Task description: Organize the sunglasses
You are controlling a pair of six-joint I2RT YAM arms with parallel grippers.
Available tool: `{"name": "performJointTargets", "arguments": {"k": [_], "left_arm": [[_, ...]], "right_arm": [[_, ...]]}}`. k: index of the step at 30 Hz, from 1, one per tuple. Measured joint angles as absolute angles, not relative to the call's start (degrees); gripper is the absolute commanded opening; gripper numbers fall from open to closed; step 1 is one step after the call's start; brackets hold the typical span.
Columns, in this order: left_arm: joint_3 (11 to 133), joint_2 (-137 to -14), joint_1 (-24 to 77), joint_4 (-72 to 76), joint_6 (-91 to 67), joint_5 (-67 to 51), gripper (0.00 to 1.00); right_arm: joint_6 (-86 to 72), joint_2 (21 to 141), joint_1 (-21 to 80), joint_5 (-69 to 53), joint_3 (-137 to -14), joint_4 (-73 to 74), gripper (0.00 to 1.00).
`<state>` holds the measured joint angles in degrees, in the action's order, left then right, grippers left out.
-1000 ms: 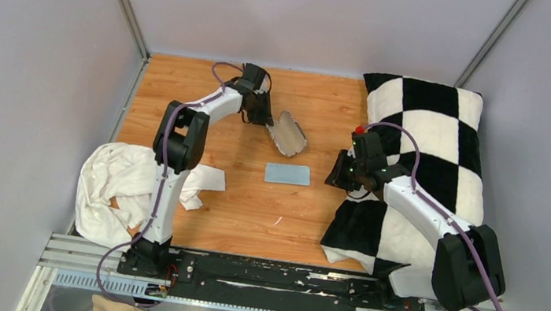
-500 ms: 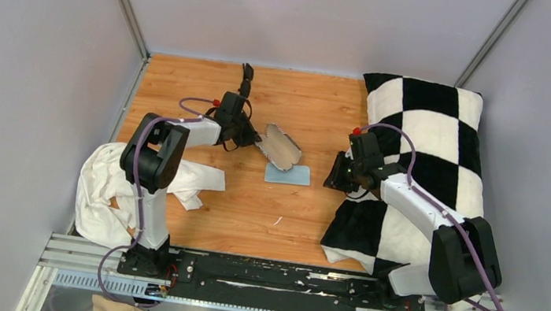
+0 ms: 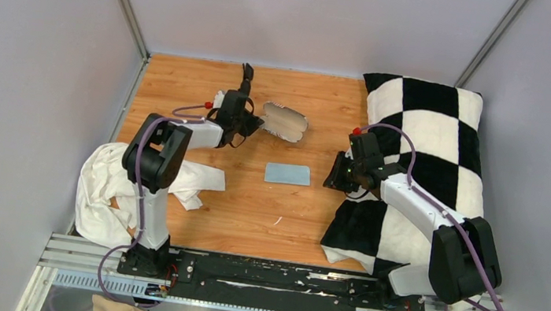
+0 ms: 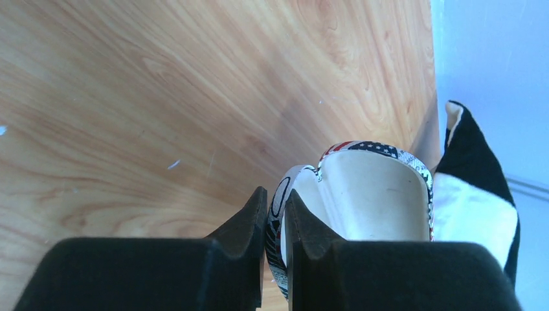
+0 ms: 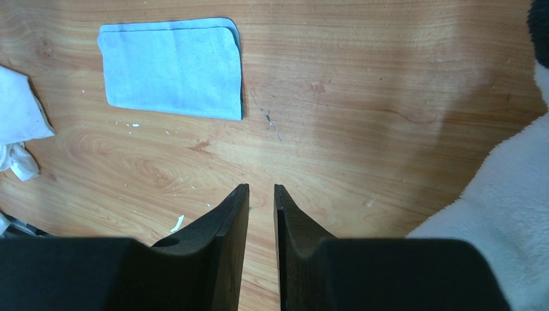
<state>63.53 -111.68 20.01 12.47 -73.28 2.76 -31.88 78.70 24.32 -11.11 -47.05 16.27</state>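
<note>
Since half a second ago we have swung the case (image 3: 286,121) off the blue cloth (image 3: 287,174) and toward the far edge of the worktop (image 3: 186,85). Our left gripper (image 3: 255,124) is clamped on the open case's rim. The sunglasses (image 3: 247,74) sit near the far edge, left of its middle, just beyond that gripper. Our right gripper (image 3: 333,174) hovers beside the checkered pillow (image 3: 427,119) along the right edge, its fingers almost together and holding nothing.

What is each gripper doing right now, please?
Left gripper: closed on the rim of the open case.
Right gripper: nearly closed, narrow gap, holding nothing.
</note>
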Motion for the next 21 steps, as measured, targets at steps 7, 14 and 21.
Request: {"name": "performJointTargets", "arguments": {"k": [7,14,21], "left_arm": [[63.42,-113.51,21.98,13.93,-78.06,4.60,0.36],[59.29,-111.09,22.70,15.16,-78.48,4.56,0.46],[53.95,-102.30,22.68,14.87,-75.48,4.99,0.51]], "right_arm": [[-31.88,78.48,24.32,-11.09,-47.05,16.32,0.26],[-31.88,78.48,24.32,-11.09,-47.05,16.32,0.26],[-31.90,78.72,24.32,-11.68,-47.09,16.16,0.30]]}}
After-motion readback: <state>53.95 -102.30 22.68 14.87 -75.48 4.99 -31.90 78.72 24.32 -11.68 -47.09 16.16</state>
